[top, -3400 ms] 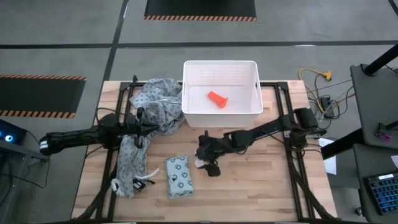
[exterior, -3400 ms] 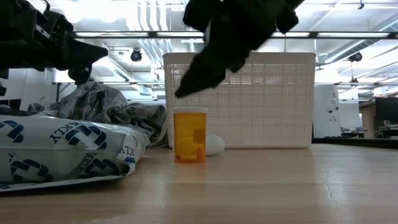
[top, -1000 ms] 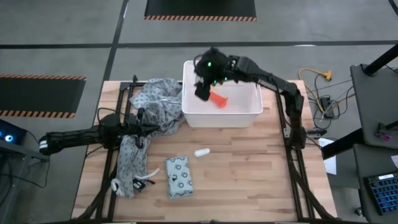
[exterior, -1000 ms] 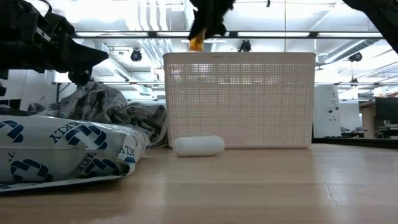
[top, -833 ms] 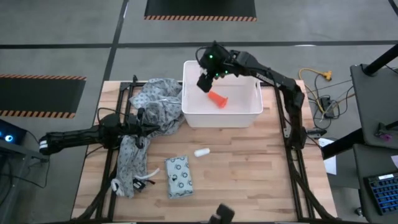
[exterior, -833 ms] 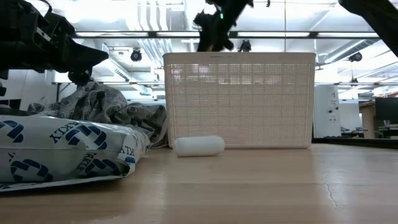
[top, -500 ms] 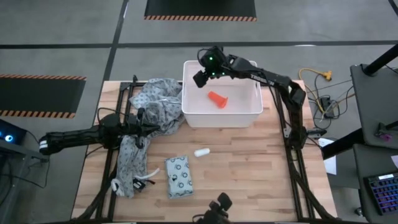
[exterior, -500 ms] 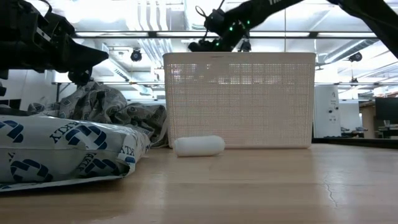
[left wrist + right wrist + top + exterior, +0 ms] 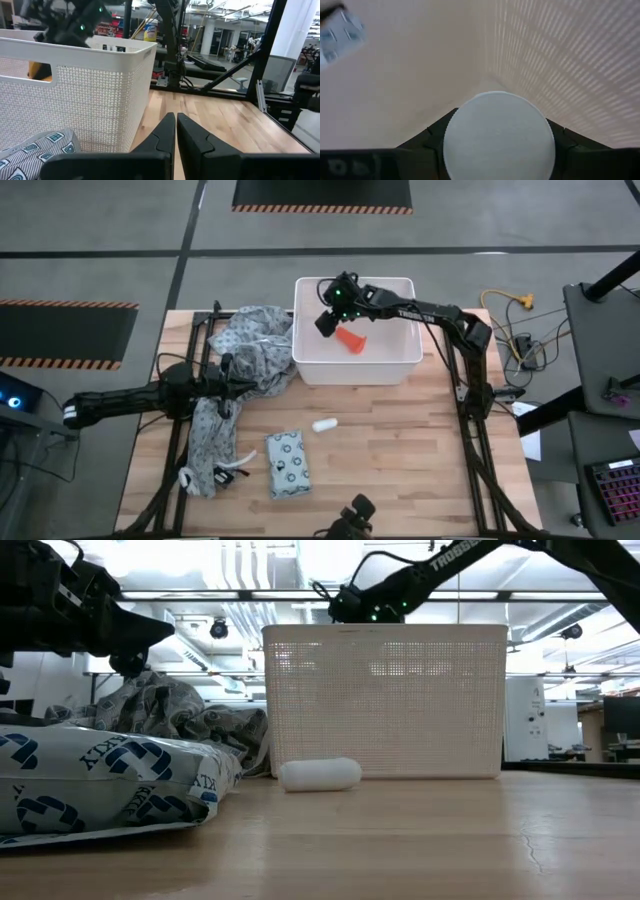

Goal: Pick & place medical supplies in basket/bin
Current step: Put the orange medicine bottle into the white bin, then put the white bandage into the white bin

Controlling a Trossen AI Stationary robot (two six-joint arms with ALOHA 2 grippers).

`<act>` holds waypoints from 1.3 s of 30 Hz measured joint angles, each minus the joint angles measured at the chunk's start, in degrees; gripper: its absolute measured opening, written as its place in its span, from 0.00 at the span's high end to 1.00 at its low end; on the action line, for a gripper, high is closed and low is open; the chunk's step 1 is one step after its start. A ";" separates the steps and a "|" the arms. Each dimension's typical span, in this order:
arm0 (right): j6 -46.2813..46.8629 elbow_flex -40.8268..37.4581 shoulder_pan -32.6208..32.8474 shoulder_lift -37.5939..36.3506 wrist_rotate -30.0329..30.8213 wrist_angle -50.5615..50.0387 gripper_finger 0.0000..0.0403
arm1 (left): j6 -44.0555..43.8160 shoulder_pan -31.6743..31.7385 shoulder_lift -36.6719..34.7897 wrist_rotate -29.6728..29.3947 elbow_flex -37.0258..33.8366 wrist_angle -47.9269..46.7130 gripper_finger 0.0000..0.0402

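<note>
My right gripper (image 9: 329, 319) reaches into the white perforated bin (image 9: 405, 364) near its far-left corner, shut on a pill bottle with a white cap (image 9: 498, 134). An orange tapered piece (image 9: 350, 338) lies on the bin floor beside it. A small white piece (image 9: 324, 424) lies on the table in front of the bin. The pale-green packet (image 9: 288, 463) lies flat nearer the near edge. My left gripper (image 9: 176, 131) is shut and hovers over the patterned cloth (image 9: 246, 352) left of the bin. My right gripper pinches the pill bottle just below its round white cap (image 9: 498, 115), one dark finger (image 9: 436, 134) on each side. The cap faces the wrist camera and hides the bottle's body. Whether the bottle touches the bin floor cannot be told.
A crumpled grey patterned cloth covers the table's left part, from the bin down to white cords (image 9: 228, 471). Bare wood lies right of the packet and in front of the bin. A dark object (image 9: 352, 510) shows at the near edge.
My right gripper, now shut on the bottle, has come over from the table in front of the bin into the bin, its forearm tipping lower toward level. The white piece, the packet and the left arm have stayed where they were.
</note>
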 joint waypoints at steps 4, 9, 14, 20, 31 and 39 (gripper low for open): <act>-0.82 -3.52 0.00 0.02 -0.02 2.32 0.54 | -0.01 0.02 0.00 0.00 0.00 0.00 1.00; -2.81 -6.79 0.00 0.02 0.00 3.86 0.54 | 0.00 0.00 0.00 0.00 0.00 0.00 1.00; -5.43 -9.39 0.00 0.02 2.51 4.82 0.54 | 0.00 0.00 0.00 0.02 0.00 0.00 1.00; -5.01 -11.31 -0.02 0.02 2.71 6.59 0.54 | -0.02 0.02 0.00 0.00 0.00 0.00 1.00; -4.90 -9.81 0.00 0.02 2.78 8.16 0.49 | 0.00 0.02 0.00 0.01 0.00 0.00 1.00; -2.12 -3.04 0.00 -0.46 2.31 0.30 0.31 | 0.00 0.02 0.00 0.00 0.00 -0.02 1.00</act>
